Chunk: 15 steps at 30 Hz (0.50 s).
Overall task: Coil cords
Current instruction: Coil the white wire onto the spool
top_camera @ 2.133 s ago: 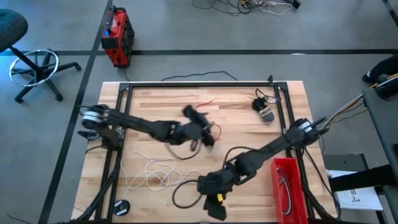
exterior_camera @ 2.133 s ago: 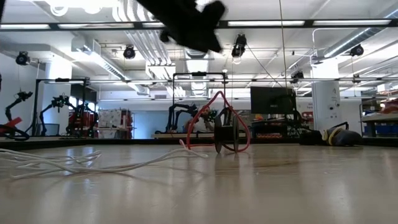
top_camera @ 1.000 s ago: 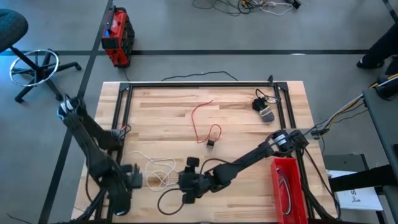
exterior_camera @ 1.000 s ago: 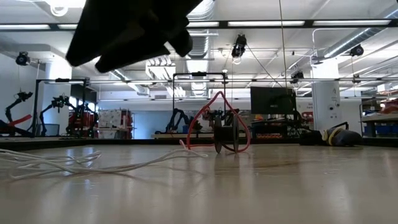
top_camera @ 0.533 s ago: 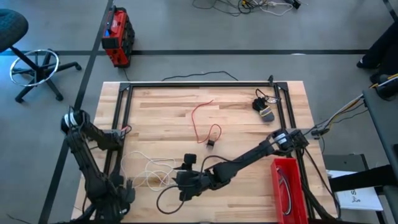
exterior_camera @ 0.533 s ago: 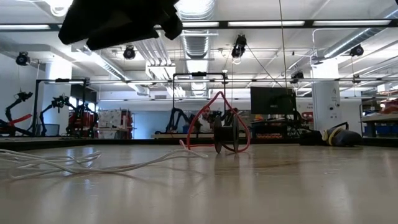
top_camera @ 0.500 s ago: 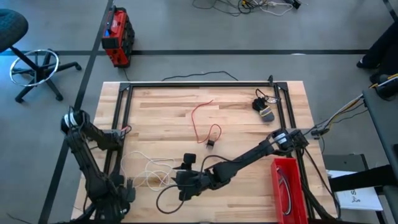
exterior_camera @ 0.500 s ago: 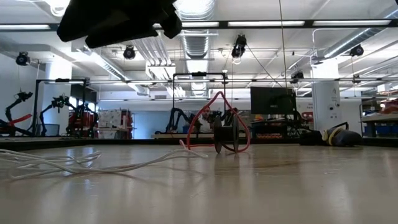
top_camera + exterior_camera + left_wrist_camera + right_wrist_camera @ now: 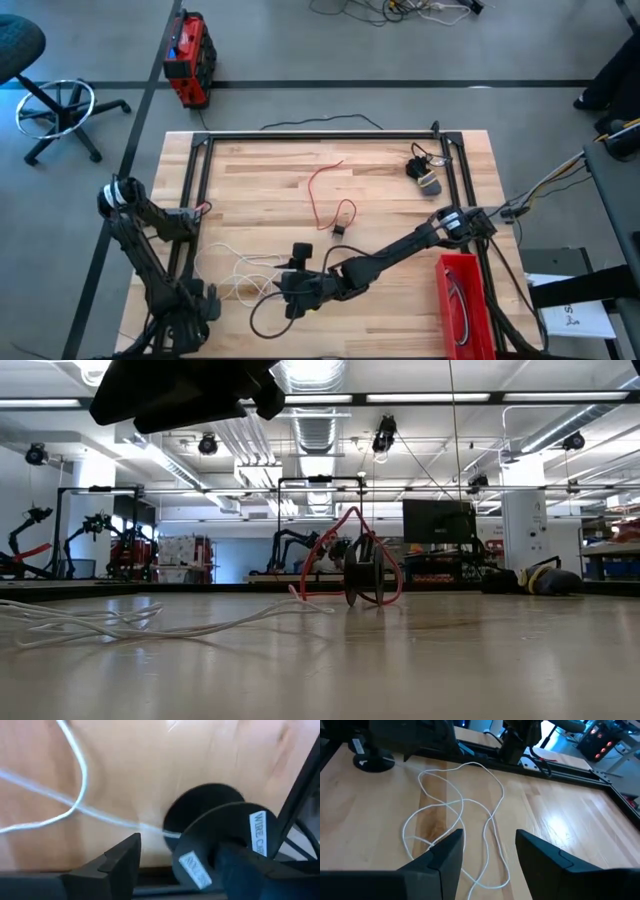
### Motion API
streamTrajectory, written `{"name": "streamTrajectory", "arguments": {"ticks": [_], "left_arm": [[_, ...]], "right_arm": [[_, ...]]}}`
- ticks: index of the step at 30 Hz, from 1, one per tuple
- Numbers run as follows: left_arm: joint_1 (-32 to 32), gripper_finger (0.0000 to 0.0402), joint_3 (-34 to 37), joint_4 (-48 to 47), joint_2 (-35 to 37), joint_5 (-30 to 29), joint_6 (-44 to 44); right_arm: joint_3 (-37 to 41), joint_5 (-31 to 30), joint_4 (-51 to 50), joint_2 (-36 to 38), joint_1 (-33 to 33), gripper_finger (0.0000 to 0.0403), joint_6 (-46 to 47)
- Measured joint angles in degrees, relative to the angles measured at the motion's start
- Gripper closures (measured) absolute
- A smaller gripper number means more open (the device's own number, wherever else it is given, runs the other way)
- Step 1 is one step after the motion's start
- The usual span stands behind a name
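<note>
The white cord (image 9: 245,272) sprawls loose near the bench's (image 9: 390,200) left front, the right gripper (image 9: 293,283) just beside it. From its wrist, fingers spread, empty: next it must pinch a strand. The left gripper (image 9: 175,865), open, straddles a spool (image 9: 220,845).

Lighting even and bright, from ceiling strip lights (image 9: 420,398) seen in low view; shadows on the table (image 9: 400,200) soft and faint. Left wrist view motion-blurred, white cord (image 9: 75,780) smeared; right wrist view sharp, mild glare on wood.
</note>
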<state>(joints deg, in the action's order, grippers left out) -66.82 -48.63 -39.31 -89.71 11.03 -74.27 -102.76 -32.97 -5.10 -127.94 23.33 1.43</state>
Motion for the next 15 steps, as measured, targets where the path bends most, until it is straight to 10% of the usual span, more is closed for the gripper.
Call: {"name": "streamTrajectory", "arguments": {"ticks": [15], "left_arm": [[0.16, 0.0308, 3.28, 6.56, -0.01, -3.73, -0.36]], "right_arm": [[0.04, -0.33, -2.84, 0.66, 0.18, 0.0234, -4.29]]}}
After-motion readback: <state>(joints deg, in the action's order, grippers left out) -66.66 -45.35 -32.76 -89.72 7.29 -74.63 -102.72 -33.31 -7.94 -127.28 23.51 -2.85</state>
